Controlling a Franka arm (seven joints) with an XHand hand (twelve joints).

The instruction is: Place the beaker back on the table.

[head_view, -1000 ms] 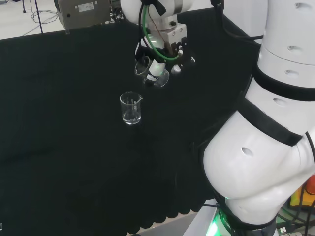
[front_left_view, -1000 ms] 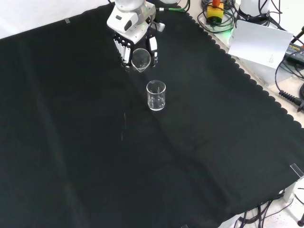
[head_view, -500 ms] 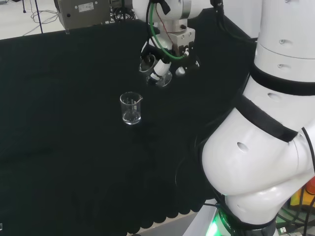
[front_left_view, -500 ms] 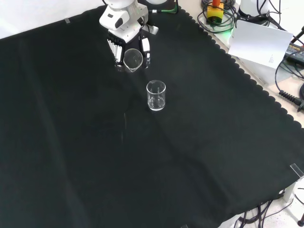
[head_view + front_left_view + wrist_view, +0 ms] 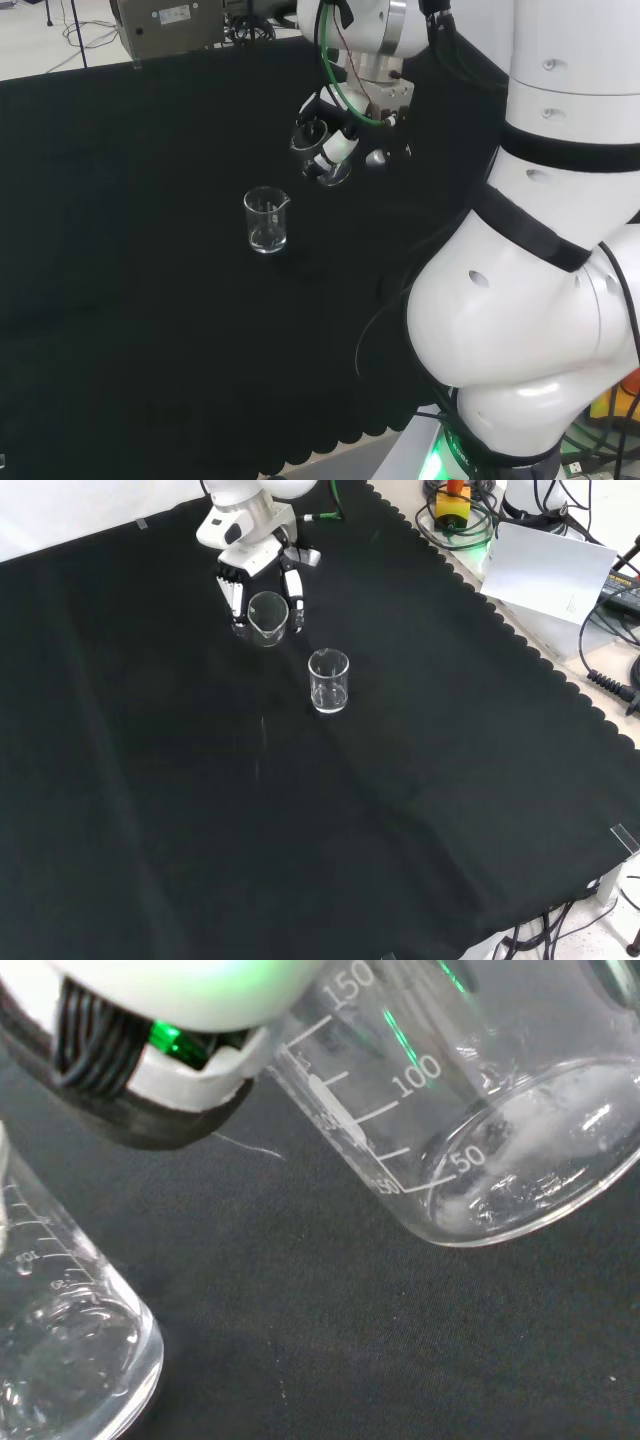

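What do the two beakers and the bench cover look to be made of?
Held beaker in the hand: clear glass or plastic, glossy; printed white scale marks and bright highlights show in the wrist view. Standing beaker: same clear, shiny look. Cover: matte black cloth with soft creases and a scalloped edge.

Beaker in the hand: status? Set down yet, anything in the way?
Hand shut on held beaker, tilted, off the cloth, not yet placed. Second beaker upright on black cloth, apart from the held one. Nothing else near.
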